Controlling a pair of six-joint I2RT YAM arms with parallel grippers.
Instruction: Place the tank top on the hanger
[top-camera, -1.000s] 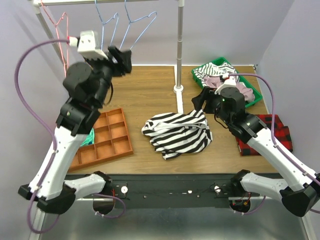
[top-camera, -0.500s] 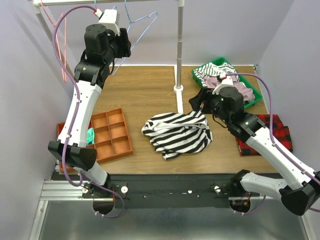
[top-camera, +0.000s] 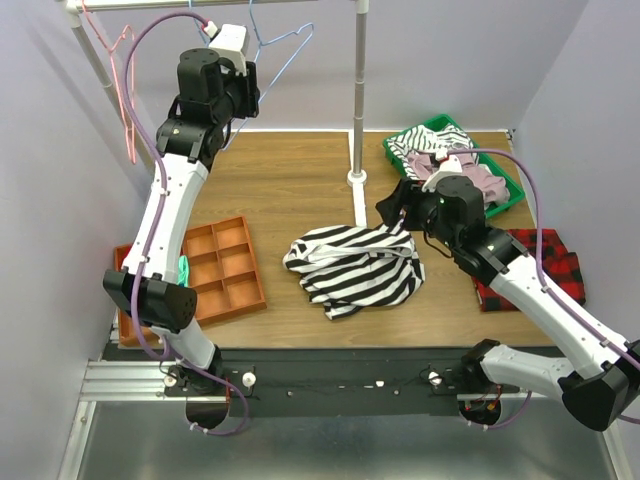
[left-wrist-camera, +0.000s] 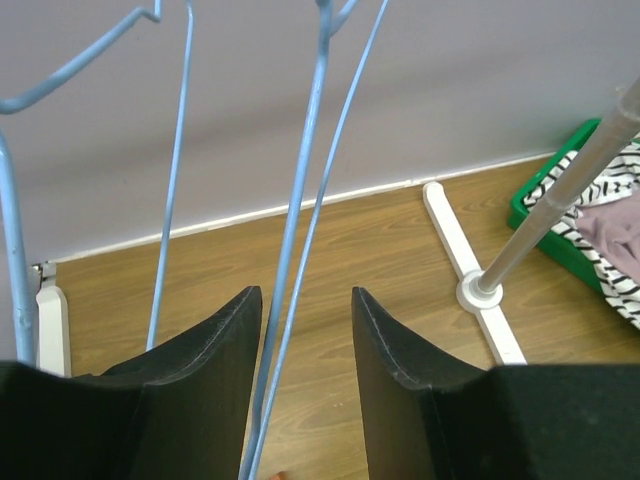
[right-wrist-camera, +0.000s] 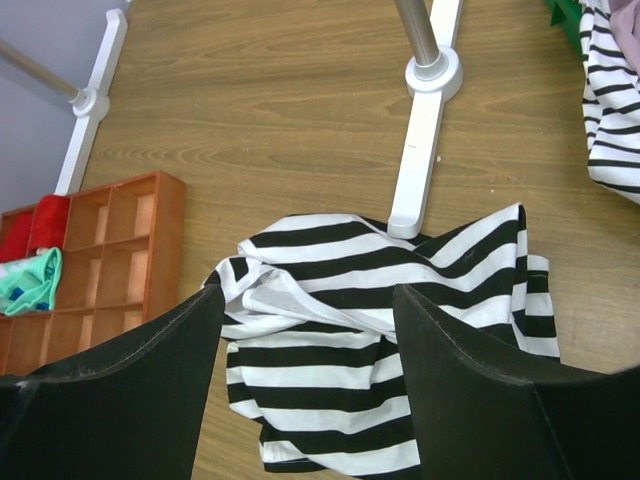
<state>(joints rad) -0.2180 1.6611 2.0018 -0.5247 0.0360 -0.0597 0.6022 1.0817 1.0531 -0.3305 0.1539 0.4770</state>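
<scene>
My left pincer (left-wrist-camera: 305, 295) up at rack (top-camera: 358, 100): jaws half-open, straddling light-blue hanger (left-wrist-camera: 296, 200) wire, gap both sides, no pinch yet. Lined up to take it off.

My right pincer (right-wrist-camera: 307, 292): wide, empty, poised over tank top (right-wrist-camera: 380, 330) crumpled on table (right-wrist-camera: 250, 120) against rack foot (right-wrist-camera: 415, 160), ready for pickup.

hanger (left-wrist-camera: 297, 200) hook cropped, tank top (right-wrist-camera: 380, 300) partly hidden

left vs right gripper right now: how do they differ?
Height: the left gripper is raised high near the back wall, while the right gripper hovers lower, well above the tank top. Contents: the left gripper's fingers straddle wires of the light-blue hanger, while the right gripper's fingers hold nothing. Shared: both have their jaws apart, and neither is clamped on anything.
</scene>
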